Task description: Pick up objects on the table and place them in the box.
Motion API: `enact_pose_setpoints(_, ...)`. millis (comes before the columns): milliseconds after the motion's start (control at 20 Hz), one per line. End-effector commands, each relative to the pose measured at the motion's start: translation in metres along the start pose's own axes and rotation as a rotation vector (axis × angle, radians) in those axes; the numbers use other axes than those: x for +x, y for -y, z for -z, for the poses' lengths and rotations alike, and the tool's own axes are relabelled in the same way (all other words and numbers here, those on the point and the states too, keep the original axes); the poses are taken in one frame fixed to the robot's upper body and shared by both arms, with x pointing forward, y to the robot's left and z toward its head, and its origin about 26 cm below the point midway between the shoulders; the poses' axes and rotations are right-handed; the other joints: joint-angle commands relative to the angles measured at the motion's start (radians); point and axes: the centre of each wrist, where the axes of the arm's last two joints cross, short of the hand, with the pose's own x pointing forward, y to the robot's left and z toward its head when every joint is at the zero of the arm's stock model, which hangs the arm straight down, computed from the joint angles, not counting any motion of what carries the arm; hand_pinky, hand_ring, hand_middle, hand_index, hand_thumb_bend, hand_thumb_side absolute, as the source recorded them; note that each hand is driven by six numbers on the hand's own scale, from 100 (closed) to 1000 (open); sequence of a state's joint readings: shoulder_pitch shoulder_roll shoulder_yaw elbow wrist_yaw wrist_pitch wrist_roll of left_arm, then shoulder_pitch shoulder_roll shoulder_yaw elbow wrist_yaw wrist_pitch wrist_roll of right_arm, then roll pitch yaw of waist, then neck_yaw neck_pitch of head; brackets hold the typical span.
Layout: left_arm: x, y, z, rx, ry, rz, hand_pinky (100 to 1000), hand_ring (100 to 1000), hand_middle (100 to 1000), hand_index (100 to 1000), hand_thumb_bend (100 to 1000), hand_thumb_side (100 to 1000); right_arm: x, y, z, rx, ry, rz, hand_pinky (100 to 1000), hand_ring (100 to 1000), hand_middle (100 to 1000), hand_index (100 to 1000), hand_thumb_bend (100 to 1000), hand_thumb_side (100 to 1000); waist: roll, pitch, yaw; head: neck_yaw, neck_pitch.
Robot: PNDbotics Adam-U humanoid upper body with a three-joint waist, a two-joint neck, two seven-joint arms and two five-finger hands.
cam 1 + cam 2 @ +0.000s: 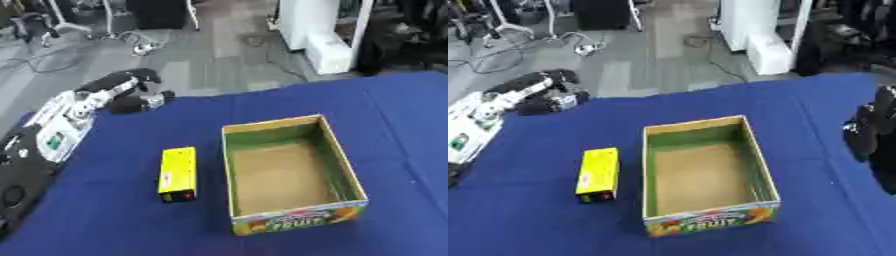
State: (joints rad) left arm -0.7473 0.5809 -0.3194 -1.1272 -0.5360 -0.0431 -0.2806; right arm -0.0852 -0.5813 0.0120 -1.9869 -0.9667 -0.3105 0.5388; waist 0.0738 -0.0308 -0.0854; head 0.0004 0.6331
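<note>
The box [293, 175] is standing upright on the blue table [122, 225], with its open top facing the camera. Its inside walls are green, its floor is plain brown cardboard, and its near outer wall is carrying a colourful fruit print. Nothing is lying inside the box.

The yellow object [178, 173], a flat rectangular block with a dark near end bearing a small red mark, is lying flat on the table just beside the box's left wall, apart from it, with its long side running roughly parallel to that wall.

The left hand [131, 95] is hanging over the far left edge of the table, well apart from the box and beyond its far left corner. Its dark fingers are wide open, and they are holding nothing. The left arm [66, 122], white and silver with a small green panel, is running back from that hand toward the lower left, well to the left of the box.

The right hand [872, 132] is showing only in the right eye view, at the picture's edge, to the right of the box and well apart from it. Whether its fingers are apart or together cannot be told.
</note>
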Motion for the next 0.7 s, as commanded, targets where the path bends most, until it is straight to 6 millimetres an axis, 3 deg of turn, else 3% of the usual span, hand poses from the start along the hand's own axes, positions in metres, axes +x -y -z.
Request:
enact_pose_setpoints(50, -0.0015, -0.0164, -0.0041, 0.027, 0.002, 0.031, 879, 833, 981, 934, 362, 1000, 0.0078, 0.0021, 0.0060, 0.022, 0.006, -0.021, 146, 310, 391, 501, 100, 1000, -0.003, -0.010, 0.000, 0.007, -0.004)
enact_pose_setpoints(450, -0.0016, -0.0161, -0.0047, 0.025, 0.005, 0.029, 878, 832, 981, 934, 358, 1000, 0.0079, 0.0021, 0.0059, 0.024, 0.006, -0.022, 147, 311, 391, 501, 100, 1000, -0.003, -0.010, 0.001, 0.010, -0.004)
enact_pose_setpoints(600, 0.0008, -0.0181, -0.0053, 0.029, 0.061, 0.052, 888, 841, 979, 931, 384, 992, 0.0079, 0.0021, 0.0058, 0.024, 0.006, -0.022, 147, 311, 391, 501, 100, 1000, -0.003, -0.010, 0.001, 0.007, -0.006)
enact_pose_setpoints(700, 0.0014, -0.0212, -0.0060, 0.034, 0.119, 0.101, 925, 846, 952, 909, 443, 935, 0.0079, 0.0021, 0.0056, 0.024, 0.005, -0.022, 147, 311, 391, 501, 100, 1000, -0.003, -0.011, 0.002, -0.006, -0.008)
